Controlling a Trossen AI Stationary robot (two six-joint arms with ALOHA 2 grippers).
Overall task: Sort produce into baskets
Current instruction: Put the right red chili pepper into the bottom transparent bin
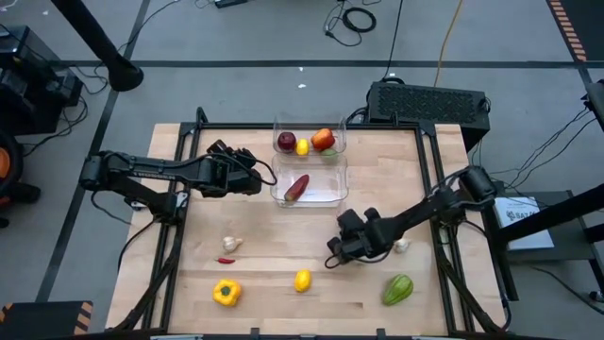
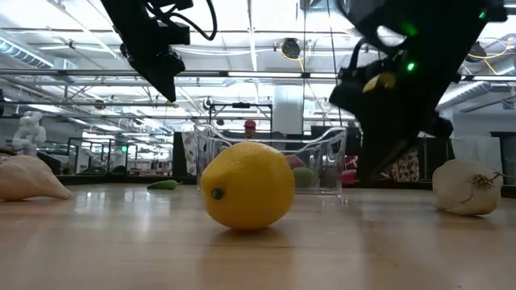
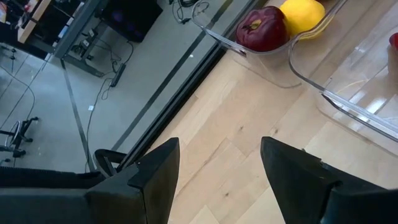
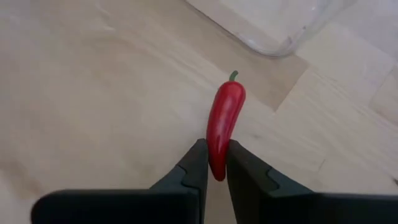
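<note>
The step in hand is a pick-up: the right gripper (image 4: 212,167) is moving just above the table, its two dark fingers pinching the tip of a small red chilli (image 4: 224,121) lifted off the wood just short of the corner of the near basket (image 1: 326,196). That clear bin already holds a dark red pepper (image 1: 296,187); the far basket (image 1: 340,127) behind it, touching it, holds a red apple (image 1: 286,142), a lemon (image 1: 302,146) and another reddish fruit — so the chilli, I judge, belongs with the pepper. The next move calls for a short carry over the near bin's rim, then a release; the grip is only at one end, so the chilli may swing or slip. The left gripper (image 3: 217,171) hovers with its fingers spread beside the baskets, holding nothing. The surface is a pale wooden table (image 1: 264,293), with a yellow pepper (image 1: 226,293), a second lemon (image 1: 302,280), a green pepper (image 1: 397,289), garlic bulbs and another chilli not yet sorted. Beyond it — grey floor, cables, a bright hall.
</note>
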